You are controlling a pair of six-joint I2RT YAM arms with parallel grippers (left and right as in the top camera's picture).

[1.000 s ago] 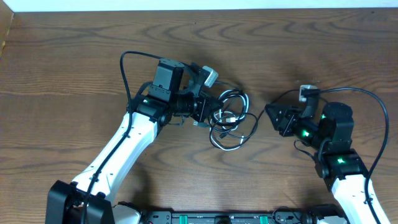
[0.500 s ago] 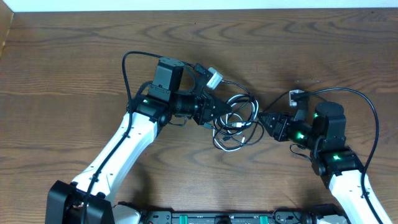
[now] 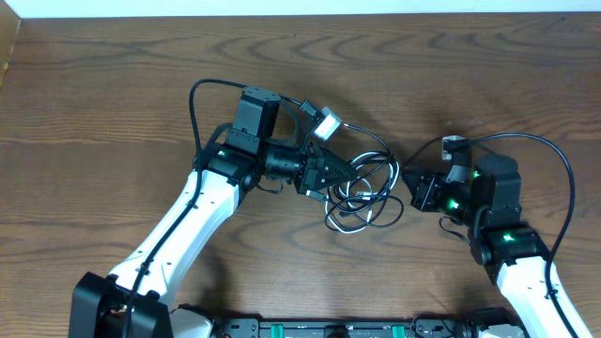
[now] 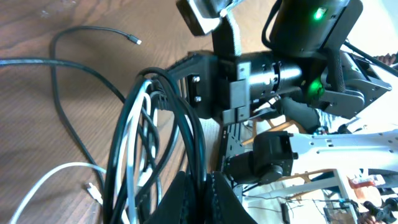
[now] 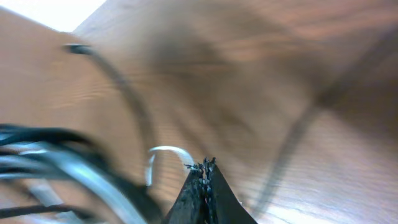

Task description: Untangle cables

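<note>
The cables (image 3: 362, 199) form a tangle of black loops with one white cord at the table's middle, between my two arms. My left gripper (image 3: 340, 176) is at the tangle's left side. In the left wrist view that gripper (image 4: 202, 186) is shut on black strands of the cables (image 4: 134, 140), which rise in a bunch from its jaws. My right gripper (image 3: 413, 191) sits just right of the tangle, shut. The right wrist view is blurred: the right gripper (image 5: 205, 165) is pressed to a point with nothing visible between its jaws, and a white cord end (image 5: 166, 150) curls just left of it.
One loose black cable (image 4: 68, 118) trails over the wooden table (image 3: 113, 94), and a small white plug (image 4: 93, 191) lies beside the bunch. The right arm's body (image 4: 273, 68) stands close beyond the bunch. The table's far edge (image 3: 300, 13) runs along the top.
My left gripper has carried the tangle to the right. The right gripper came in toward the tangle, then shut and drew back slightly to the right.
</note>
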